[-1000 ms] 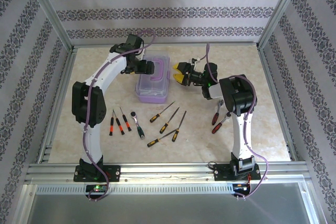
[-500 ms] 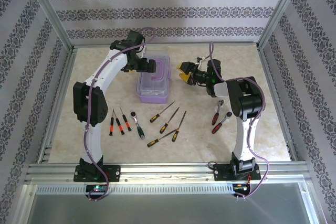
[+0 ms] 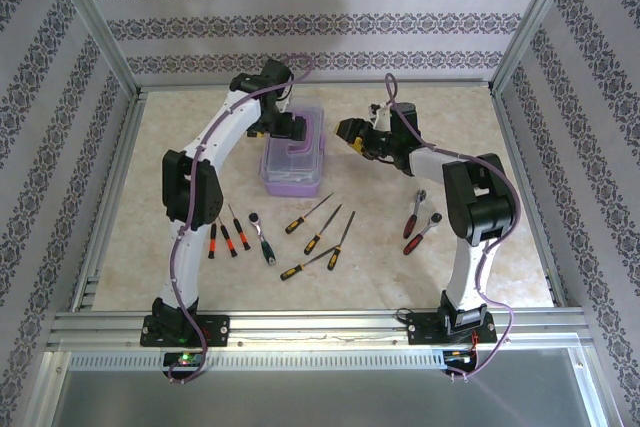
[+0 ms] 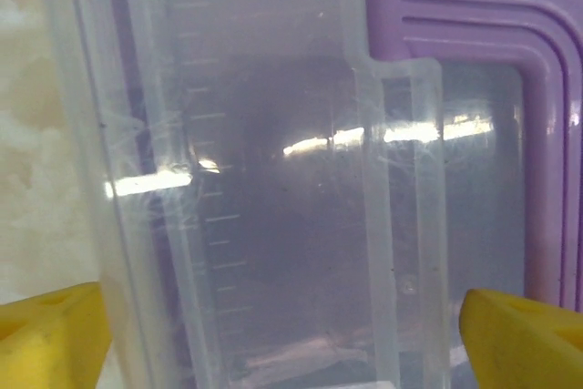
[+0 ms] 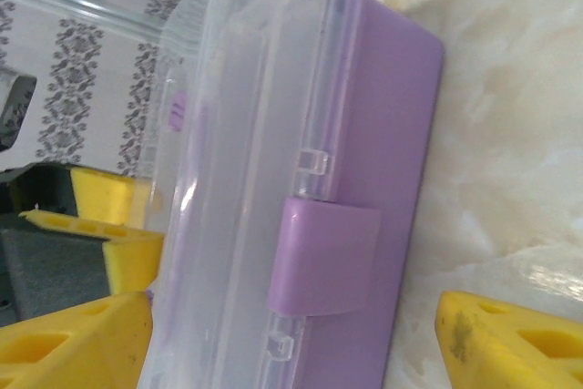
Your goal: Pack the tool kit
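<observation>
Box (image 3: 291,159) sits toward 11 o'clock of the table (image 3: 500,247) centre. Its lid is shut, and the screwdrivers (image 3: 308,222) lie loose at its 6 o'clock.

The step looks like popping the latch (image 5: 323,260), which faces 3 o'clock.

Right claw (image 3: 347,134) is released, fingers spread either side of the latch, apart from it. Left claw (image 4: 287,330) is released too, close over the lid beside the handle (image 4: 547,88); can't tell if it touches.

Suggest the left pins the box first so it won't skid toward 9. Then the right hooks the latch edge and pulls toward 3.

Long axis runs 12–6, leaning slightly to 1–7, with the handle along it and the lid up.
</observation>
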Controlling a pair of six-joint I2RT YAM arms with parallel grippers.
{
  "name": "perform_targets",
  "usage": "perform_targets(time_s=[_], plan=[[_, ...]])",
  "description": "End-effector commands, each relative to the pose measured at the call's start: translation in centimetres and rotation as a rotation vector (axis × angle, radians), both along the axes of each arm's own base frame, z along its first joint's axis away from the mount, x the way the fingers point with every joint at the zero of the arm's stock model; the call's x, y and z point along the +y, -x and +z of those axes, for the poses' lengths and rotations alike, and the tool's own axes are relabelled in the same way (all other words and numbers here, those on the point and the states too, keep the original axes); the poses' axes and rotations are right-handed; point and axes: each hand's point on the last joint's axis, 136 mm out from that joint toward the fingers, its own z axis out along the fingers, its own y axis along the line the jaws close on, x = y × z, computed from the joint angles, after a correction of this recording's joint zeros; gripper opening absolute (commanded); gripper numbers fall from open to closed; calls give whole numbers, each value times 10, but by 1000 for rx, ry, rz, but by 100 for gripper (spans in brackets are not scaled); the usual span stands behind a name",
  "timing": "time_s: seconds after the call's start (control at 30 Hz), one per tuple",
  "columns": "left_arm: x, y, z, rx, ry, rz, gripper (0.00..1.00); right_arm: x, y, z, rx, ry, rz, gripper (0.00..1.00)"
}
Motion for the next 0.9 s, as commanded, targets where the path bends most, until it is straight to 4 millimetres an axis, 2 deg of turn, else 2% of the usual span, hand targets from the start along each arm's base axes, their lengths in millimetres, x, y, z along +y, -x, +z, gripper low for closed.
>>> perform_targets(time_s=[0.0, 0.13, 0.3, 0.57, 0.77, 0.87], plan=[[11, 17, -21, 81, -80, -7, 88, 16, 4, -6, 11, -92, 96, 82], [9, 24, -30, 104, -67, -48, 74, 31, 10, -9, 12, -139, 144, 83], [4, 33, -40, 128, 62, -71, 67, 39, 8, -2, 13, -267, 171, 83], [8, 38, -46, 139, 136, -77, 63, 51, 14, -11, 44, -302, 194, 84], [8, 38, -49, 133, 141, -79, 61, 58, 18, -3, 53, -391, 224, 83], [7, 38, -50, 135, 143, -79, 61, 60, 16, -10, 82, -404, 210, 81]])
